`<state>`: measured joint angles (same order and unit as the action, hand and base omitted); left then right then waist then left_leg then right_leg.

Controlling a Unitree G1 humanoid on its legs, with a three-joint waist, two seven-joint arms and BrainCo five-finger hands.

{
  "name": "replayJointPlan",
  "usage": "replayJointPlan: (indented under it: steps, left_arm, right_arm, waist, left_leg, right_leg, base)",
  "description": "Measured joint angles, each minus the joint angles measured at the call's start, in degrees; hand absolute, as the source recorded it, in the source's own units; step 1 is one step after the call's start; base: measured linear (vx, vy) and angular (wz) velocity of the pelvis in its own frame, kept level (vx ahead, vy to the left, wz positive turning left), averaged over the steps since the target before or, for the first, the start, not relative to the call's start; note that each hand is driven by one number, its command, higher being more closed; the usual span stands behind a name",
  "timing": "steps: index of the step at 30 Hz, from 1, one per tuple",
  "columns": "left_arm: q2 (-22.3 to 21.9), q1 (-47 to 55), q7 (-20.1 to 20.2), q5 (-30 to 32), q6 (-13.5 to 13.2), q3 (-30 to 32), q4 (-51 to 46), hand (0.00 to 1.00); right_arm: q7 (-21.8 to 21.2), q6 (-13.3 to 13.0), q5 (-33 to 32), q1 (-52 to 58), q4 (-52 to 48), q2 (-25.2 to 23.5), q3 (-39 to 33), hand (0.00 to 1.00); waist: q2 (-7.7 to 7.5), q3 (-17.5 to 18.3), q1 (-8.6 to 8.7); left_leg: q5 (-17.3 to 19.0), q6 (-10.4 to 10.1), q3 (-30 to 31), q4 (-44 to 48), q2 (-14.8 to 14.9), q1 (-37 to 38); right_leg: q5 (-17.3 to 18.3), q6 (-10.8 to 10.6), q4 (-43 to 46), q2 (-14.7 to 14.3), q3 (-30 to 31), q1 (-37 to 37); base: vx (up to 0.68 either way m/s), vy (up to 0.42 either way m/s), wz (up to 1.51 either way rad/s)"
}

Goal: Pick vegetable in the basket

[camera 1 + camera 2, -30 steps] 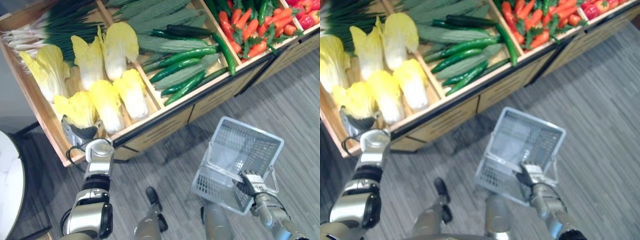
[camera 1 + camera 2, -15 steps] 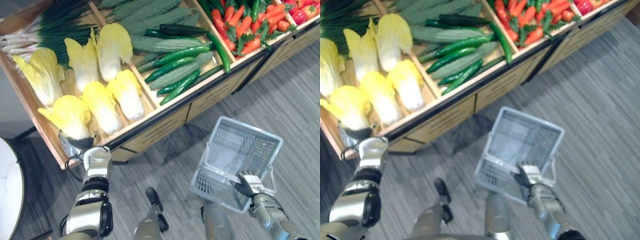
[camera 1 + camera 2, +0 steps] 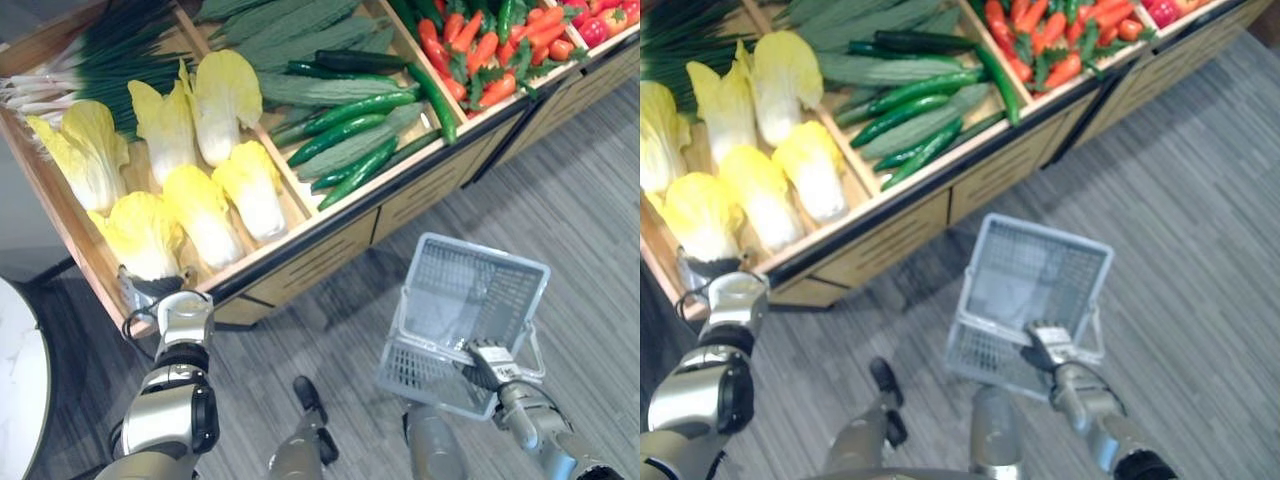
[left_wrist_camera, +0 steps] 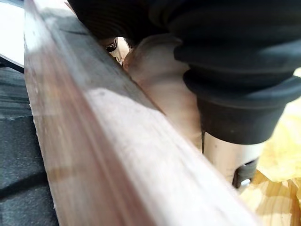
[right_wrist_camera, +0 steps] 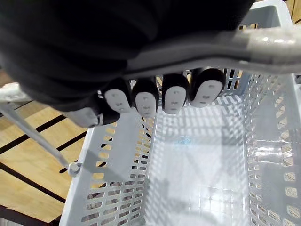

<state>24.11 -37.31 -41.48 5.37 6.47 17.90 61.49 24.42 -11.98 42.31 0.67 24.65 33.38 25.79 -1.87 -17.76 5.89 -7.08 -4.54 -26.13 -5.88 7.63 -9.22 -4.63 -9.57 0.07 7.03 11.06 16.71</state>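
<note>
Cabbage (image 3: 140,235), yellow-leaved, at the front corner of the wooden bin (image 3: 320,262), among other heads. Right against its near end (just over the bin's front edge): left hand (image 3: 150,290), grip impossible to tell. Well apart, above the grey floor (image 3: 580,220): pale basket (image 3: 478,250), hanging from right hand (image 3: 490,358), curled round the handle (image 5: 263,44).

floor (image 3: 580,200): grey planks | stand (image 3: 330,250): wooden, panelled front | table (image 3: 15,380): white, lower left
</note>
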Motion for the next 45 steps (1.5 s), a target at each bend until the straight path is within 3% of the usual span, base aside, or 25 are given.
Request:
replayJointPlan:
  steps: [7, 18, 23, 26, 30, 33, 41, 45]
  left_arm:
    - [1.64, -1.62, 0.11, 2.49, 1.7, 0.25, 2.06, 1.0]
    - [2.54, -1.76, 1.16, 1.66, 1.55, 0.17, 2.38, 1.0]
    - [-0.54, -1.35, 0.0, -6.47, -2.04, -1.02, -0.04, 1.0]
    - [-3.36, 1.4, -1.59, -12.7, -5.99, -2.92, -7.64, 1.0]
    - [-6.83, 6.24, -3.6, -15.97, -9.19, -2.94, -17.27, 1.0]
    - [-9.52, 9.51, -5.27, -16.55, -10.86, -2.78, -21.56, 1.0]
    - [-14.82, 14.65, -7.83, -22.76, -12.18, 1.23, -31.12, 1.0]
    - [-16.96, 18.48, -9.1, -23.1, -12.2, 2.29, -42.43, 1.0]
  right_arm:
    - [-1.31, -0.78, -0.2, -0.46, -2.24, 0.81, 1.79, 1.0]
    - [-2.27, -0.87, -0.52, -0.67, -3.55, 0.97, 2.16, 1.0]
    - [-2.39, -0.36, -0.39, 0.96, -2.86, -0.18, 1.39, 1.0]
    - [-2.3, 0.53, 0.05, 1.01, -0.76, -1.34, 0.93, 1.0]
    - [-2.32, 1.64, 0.46, 1.87, 1.11, -3.88, -1.1, 1.0]
    - [-2.31, 2.26, 0.5, 3.12, 1.2, -4.72, -2.65, 1.0]
    - [-2.42, 3.42, 0.51, 4.7, 3.14, -5.2, -5.89, 1.0]
    - [-2.51, 3.88, 0.51, 7.45, 3.14, -5.29, -7.55, 1.0]
  waist:
    - [-0.01, 0.01, 0.01]
    - [-0.19, 0.13, 0.09]
    - [-0.53, 0.5, 0.24]
    - [-1.7, 1.28, 0.21]
    - [-3.24, 2.36, 0.34]
    - [-3.52, 3.24, 0.16]
    - [-3.33, 3.67, 0.18]
    - [-3.44, 5.14, 0.05]
  left_leg:
    - [-0.07, -0.02, -0.87, -0.01, 0.22, -0.53]
    - [-0.53, 0.27, -1.06, -0.01, 0.31, -0.48]
    - [-0.78, 0.27, 1.82, 0.01, 0.13, 0.64]
    - [-0.96, 0.4, 3.4, 0.01, -0.47, 0.62]
    - [-0.96, 0.42, 4.69, 0.02, -1.3, 1.58]
    - [-0.51, -0.06, 4.94, -0.01, -1.65, 2.38]
    - [-0.49, -0.19, 6.01, -0.04, -1.85, 2.42]
    - [-0.54, -0.27, 6.44, -0.04, -1.81, 2.45]
  right_leg:
    - [-0.49, 0.04, 0.11, -0.23, 0.53, 0.89]
    - [-1.27, 0.11, 0.03, 0.04, 0.49, 0.76]
    - [-1.25, 0.12, -0.77, 0.54, -1.87, -2.22]
    - [-1.22, 0.08, -1.02, 1.16, -3.33, -3.22]
    - [-1.22, 0.03, -1.48, 1.8, -4.35, -5.09]
    - [-1.2, 0.02, -1.84, 2.18, -4.59, -6.18]
    - [-1.02, 0.25, -1.81, 2.2, -5.09, -6.55]
    - [-0.94, 0.37, -1.84, 2.09, -5.77, -6.91]
  base:
    - [0.01, -0.005, -0.03]
    - [0.03, -0.005, 0.0]
    - [0.02, -0.003, 0.23]
    - [0.01, 0.006, 0.25]
    - [0.02, 0.015, 0.14]
    - [0.02, 0.013, 0.08]
    - [0.0, -0.007, 0.03]
    - [0.03, -0.016, 0.06]
